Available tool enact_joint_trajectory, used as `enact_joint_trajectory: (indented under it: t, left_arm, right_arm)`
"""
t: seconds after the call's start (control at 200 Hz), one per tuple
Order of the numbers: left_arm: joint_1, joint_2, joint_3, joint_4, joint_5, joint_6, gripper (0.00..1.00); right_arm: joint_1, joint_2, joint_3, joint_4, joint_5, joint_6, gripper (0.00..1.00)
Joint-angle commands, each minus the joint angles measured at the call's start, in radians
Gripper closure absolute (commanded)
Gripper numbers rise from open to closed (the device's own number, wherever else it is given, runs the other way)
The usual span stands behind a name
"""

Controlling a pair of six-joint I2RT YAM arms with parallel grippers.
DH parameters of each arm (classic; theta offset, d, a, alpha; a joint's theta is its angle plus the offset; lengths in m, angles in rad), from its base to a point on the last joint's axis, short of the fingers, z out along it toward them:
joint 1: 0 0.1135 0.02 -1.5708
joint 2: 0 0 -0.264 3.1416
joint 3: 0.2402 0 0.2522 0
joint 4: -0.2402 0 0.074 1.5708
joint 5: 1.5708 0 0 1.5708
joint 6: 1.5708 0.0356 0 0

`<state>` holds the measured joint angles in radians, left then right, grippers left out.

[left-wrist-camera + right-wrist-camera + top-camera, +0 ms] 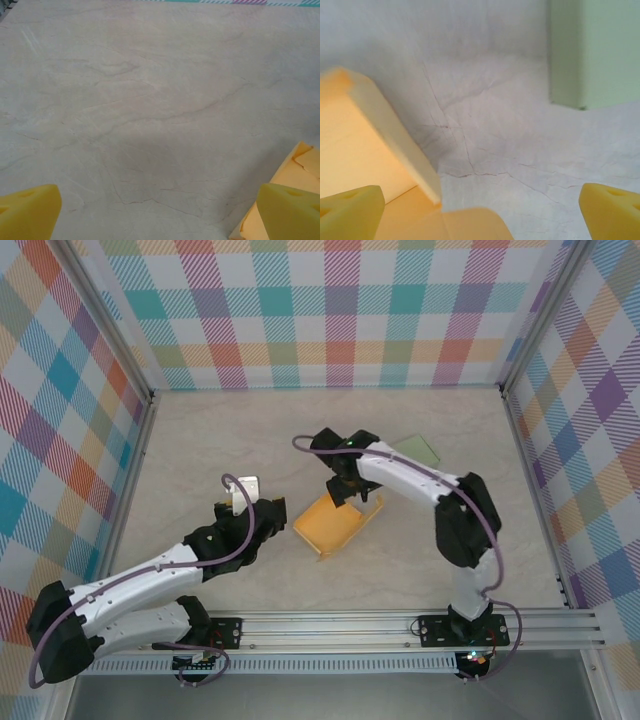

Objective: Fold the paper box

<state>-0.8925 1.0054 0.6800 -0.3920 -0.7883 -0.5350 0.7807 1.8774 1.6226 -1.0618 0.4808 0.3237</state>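
— What's around me here?
— Plaid walls [340,310] in pink, teal, orange and purple, closing me in on three sides.
— And under me?
— A pale, veined, stone-look bench [200,430], evenly lit, with a metal rail [340,630] along its near edge.

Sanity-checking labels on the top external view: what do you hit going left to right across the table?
left tool → yellow paper box → pale green flat piece
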Motion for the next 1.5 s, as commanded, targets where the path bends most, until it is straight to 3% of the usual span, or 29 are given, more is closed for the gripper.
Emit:
enact_joint_trajectory:
  t: [0.0,0.21,0.475,0.62,0.685,0.83,0.95,1.085,1.235,1.355,1.495]
  left_arm:
    - [0.040,0.023,0.032,-0.019,-0.036,-0.006,0.00]
    - [0.131,0.098,0.045,-0.002,0.035,0.031,0.00]
    - [0.222,0.273,0.074,0.050,0.142,0.078,0.00]
    - [0.230,0.385,0.115,0.068,0.161,0.093,0.02]
    - [0.231,0.431,0.125,0.079,0.174,0.093,0.06]
    - [0.229,0.488,0.115,0.105,0.246,0.085,0.18]
    - [0.230,0.505,0.080,0.162,0.277,0.061,0.29]
    - [0.223,0.503,0.030,0.235,0.373,0.049,0.32]
    - [0.185,0.513,0.013,0.278,0.430,0.032,0.33]
    - [0.136,0.512,0.017,0.263,0.418,0.016,0.33]
    - [0.068,0.494,0.001,0.274,0.426,-0.029,0.34]
  right_arm:
    - [0.005,-0.140,0.010,0.038,0.002,0.002,0.00]
    - [-0.007,-0.441,-0.190,0.111,0.081,0.138,0.00]
    - [-0.043,-0.857,-0.611,0.110,0.104,0.429,0.00]
    - [-0.046,-0.991,-0.829,0.224,-0.052,0.508,0.00]
    - [-0.046,-1.017,-0.926,0.348,-0.170,0.521,0.06]
    - [-0.046,-0.976,-1.095,0.667,-0.368,0.583,0.29]
    - [-0.046,-0.875,-1.120,0.808,-0.424,0.590,0.41]
    - [-0.050,-0.745,-1.091,0.898,-0.464,0.563,0.52]
    - [-0.128,-0.626,-1.035,0.949,-0.511,0.504,0.57]
    - [-0.215,-0.553,-1.003,1.015,-0.628,0.465,0.58]
    - [-0.252,-0.468,-0.920,1.004,-0.666,0.410,0.58]
